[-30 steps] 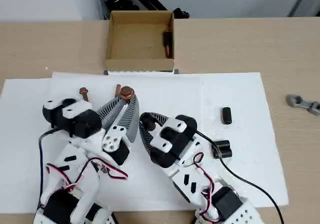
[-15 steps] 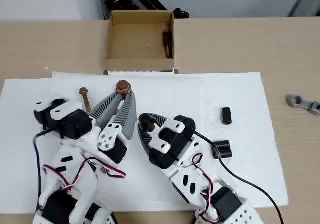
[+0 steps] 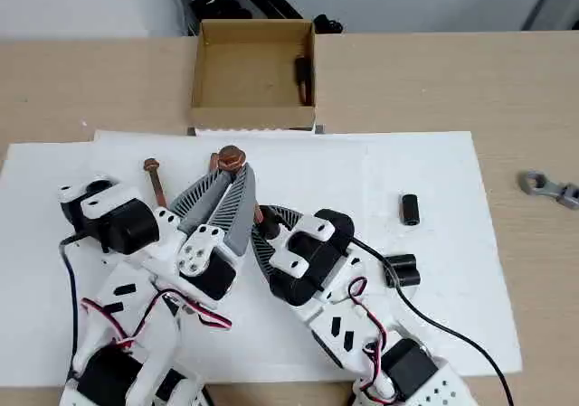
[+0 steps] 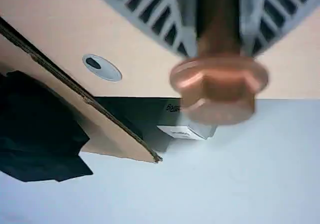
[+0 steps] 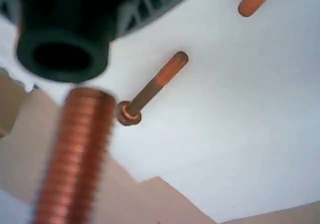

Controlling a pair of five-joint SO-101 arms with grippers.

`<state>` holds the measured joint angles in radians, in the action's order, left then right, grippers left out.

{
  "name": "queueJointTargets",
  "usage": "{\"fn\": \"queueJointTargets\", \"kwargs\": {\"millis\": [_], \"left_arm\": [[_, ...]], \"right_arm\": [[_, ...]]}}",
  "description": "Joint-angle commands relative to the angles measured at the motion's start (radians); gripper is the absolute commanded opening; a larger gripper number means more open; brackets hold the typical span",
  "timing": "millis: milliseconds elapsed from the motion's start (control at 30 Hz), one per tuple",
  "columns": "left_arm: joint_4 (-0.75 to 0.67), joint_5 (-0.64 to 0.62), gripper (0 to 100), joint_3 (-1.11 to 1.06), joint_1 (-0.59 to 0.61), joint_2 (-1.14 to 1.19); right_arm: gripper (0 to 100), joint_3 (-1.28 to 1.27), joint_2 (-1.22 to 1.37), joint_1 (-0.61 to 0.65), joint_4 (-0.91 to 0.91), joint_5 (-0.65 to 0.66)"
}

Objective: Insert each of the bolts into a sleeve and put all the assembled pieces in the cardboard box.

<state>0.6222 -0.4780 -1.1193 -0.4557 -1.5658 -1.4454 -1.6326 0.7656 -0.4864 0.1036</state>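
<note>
two arms meet over a white paper sheet (image 3: 407, 162) just in front of the cardboard box (image 3: 253, 117), which sits on the tabletop (image 3: 434, 80) with one assembled piece (image 3: 303, 76) against its right wall. the left arm's jaws are clenched on a bolt (image 3: 232, 159), its head toward the box. the right arm's jaws grasp a black sleeve (image 5: 62, 54) farther from the box, its opening just beside the bolt's threaded end, not yet over it. a loose bolt (image 3: 156, 182) lies in front of the box's left corner. one spare sleeve (image 3: 410, 209) and another sleeve (image 3: 402, 270) lie to the box's right, farther out.
</note>
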Motion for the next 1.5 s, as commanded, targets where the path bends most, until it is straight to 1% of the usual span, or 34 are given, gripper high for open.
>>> {"fn": "queueJointTargets", "kwargs": {"millis": [0,300,400,800,1000,1233,1400,1467], "left_arm": [[-0.034,-0.005,1,0.016,-0.011,-0.005],[-0.034,-0.003,1,-0.031,-0.005,-0.011],[-0.072,-0.003,1,-0.065,-0.005,-0.012],[-0.080,0.014,1,-0.073,-0.003,-0.012],[-0.153,0.006,1,-0.124,0.072,-0.008],[-0.173,0.005,1,-0.137,0.069,-0.006],[-0.172,-0.023,1,-0.137,0.069,-0.006],[-0.169,-0.023,1,-0.137,0.051,-0.009]], "right_arm": [[0.2,0.009,-0.004,0.008,0.019,0.005],[0.2,0.009,-0.007,0.008,0.018,0.005],[0.2,0.008,-0.008,0.008,0.018,0.005],[0.2,0.008,-0.008,0.008,0.018,0.005],[0.2,0.009,-0.008,0.008,0.018,0.005],[0.2,0.009,-0.008,0.008,0.018,0.005],[0.2,0.009,-0.008,0.008,0.018,0.005],[0.2,0.009,-0.008,0.008,0.018,0.006]]}}
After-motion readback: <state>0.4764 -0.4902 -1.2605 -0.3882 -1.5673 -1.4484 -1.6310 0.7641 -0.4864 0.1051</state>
